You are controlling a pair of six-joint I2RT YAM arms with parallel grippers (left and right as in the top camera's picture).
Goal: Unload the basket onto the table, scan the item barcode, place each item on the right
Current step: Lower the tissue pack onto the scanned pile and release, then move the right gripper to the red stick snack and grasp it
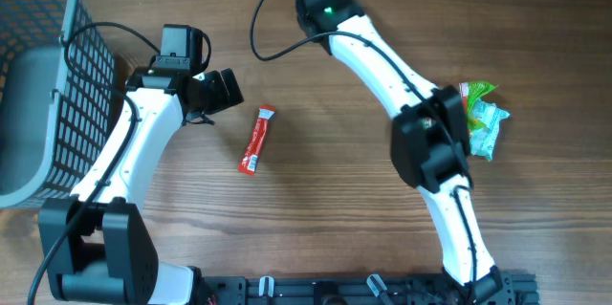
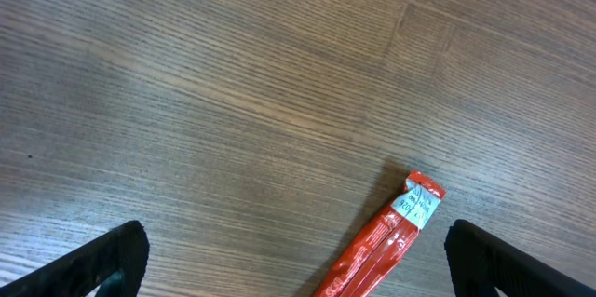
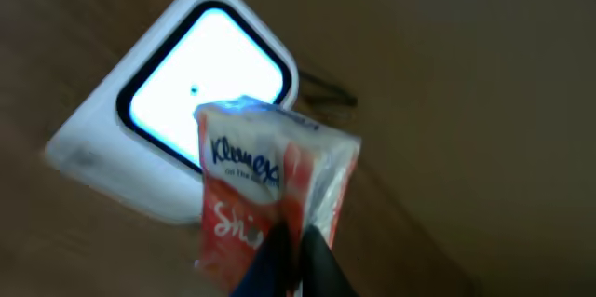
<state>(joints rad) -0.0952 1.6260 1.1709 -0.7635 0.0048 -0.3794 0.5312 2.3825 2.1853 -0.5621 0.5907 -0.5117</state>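
two arms are working: right gripper (image 3: pixel 298 262) is pinching the kleenex pack (image 3: pixel 265 181) over the lit scanner (image 3: pixel 182 92), likely presenting its barcode; left gripper (image 2: pixel 298 267) is hanging spread wide by the red sachet (image 2: pixel 386 241).

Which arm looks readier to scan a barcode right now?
Right. The right gripper is shut on the Kleenex pack, held before the lit scanner. The left gripper hangs open, empty, near the red sachet.
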